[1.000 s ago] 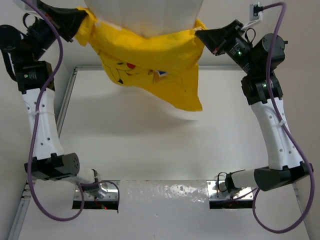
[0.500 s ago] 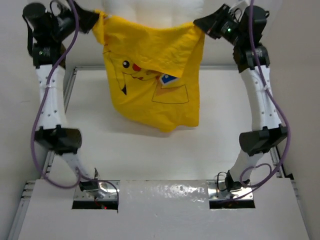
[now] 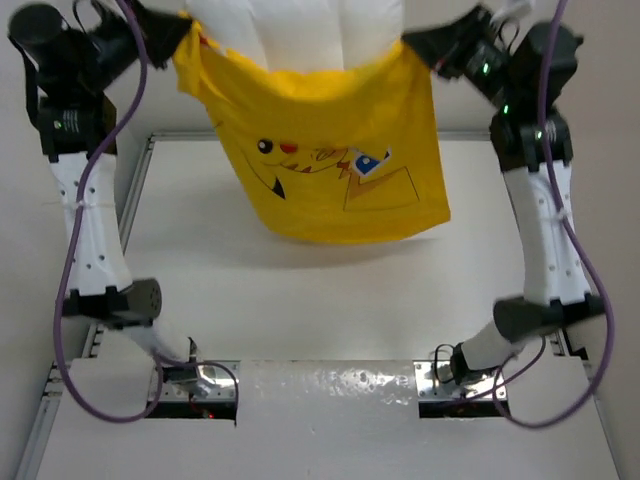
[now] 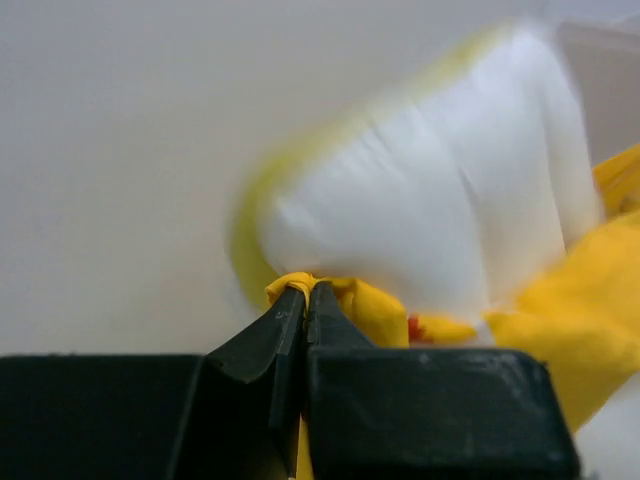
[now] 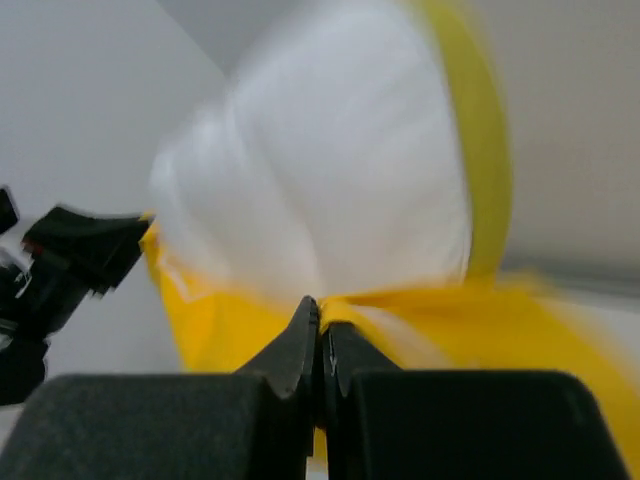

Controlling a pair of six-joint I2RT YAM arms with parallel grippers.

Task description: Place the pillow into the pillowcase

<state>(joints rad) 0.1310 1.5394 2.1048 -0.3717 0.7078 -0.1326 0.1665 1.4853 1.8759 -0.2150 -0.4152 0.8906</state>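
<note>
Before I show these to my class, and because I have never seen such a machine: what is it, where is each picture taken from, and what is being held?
This is a robot: a left arm and a right arm bolted at the near edge of a white table. The wide picture comes from a fixed camera above and behind them. The two close-ups come from a camera on each wrist, looking along its black fingers. The left gripper and the right gripper are each pinched shut on a top corner of the yellow pillowcase, which hangs spread between them above the table. The white pillow sticks up out of its open top.
</note>
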